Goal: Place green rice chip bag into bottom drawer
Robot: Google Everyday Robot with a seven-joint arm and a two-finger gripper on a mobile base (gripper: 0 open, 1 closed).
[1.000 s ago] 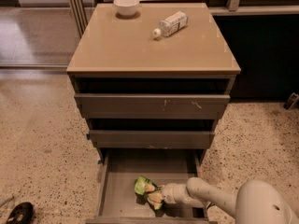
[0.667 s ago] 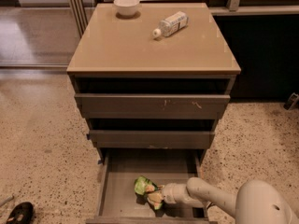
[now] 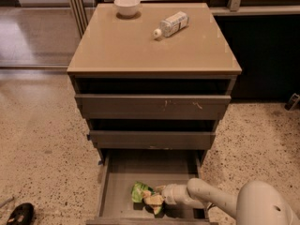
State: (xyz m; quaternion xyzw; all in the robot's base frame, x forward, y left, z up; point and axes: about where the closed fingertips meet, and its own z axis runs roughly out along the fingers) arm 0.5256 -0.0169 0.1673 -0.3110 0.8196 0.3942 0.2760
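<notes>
Since the green rice chip bag (image 3: 139, 191) already lies in the open bottom drawer (image 3: 140, 167), near side, little seems left but withdrawing the gripper (image 3: 155, 199), which is against the bag; its hold I cannot tell.

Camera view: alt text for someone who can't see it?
A white robot arm's gripper is at a crumpled bright-green foil snack bag inside the open grey-brown bottom drawer. A white bowl and clear plastic bottle sit on the cabinet top.
</notes>
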